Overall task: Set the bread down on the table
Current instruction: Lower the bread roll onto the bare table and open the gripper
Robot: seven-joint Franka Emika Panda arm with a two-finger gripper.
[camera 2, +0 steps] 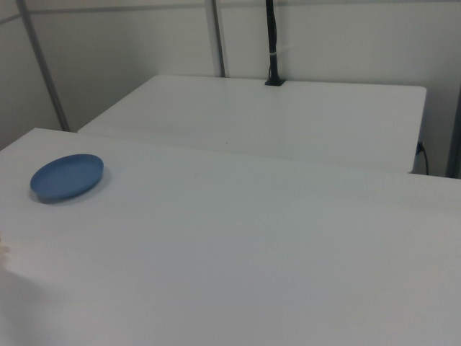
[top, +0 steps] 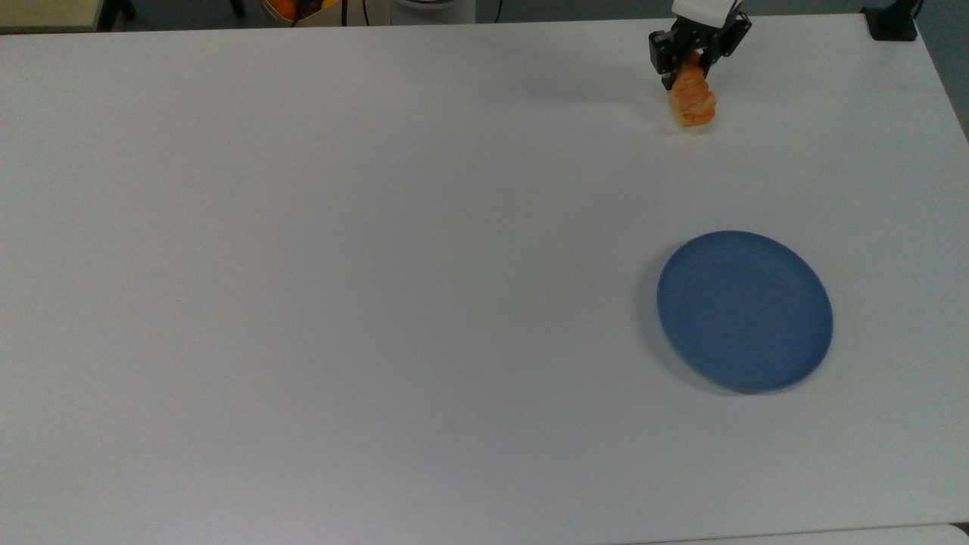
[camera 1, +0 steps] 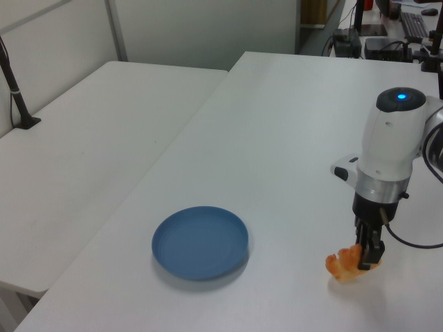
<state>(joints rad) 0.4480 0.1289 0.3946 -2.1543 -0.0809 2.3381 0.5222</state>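
Observation:
The bread [top: 694, 104], a small golden-orange twisted bun, is low over the white table [top: 378, 265] near its far edge, at the top view's upper right. My gripper [top: 686, 70] is shut on its upper end. In the left view the bread [camera 1: 345, 266] sits at or just above the table [camera 1: 277, 138], at the left view's lower right, with the gripper [camera 1: 367, 259] clamped on its right end. I cannot tell whether the bread touches the surface.
A round blue plate [top: 745, 310] lies well in front of the bread in the top view, and also appears as the plate [camera 1: 201, 242] and the plate [camera 2: 67, 176]. A second white table [camera 1: 83, 152] stands beside this one. A black post base [top: 892, 23] sits at the far corner.

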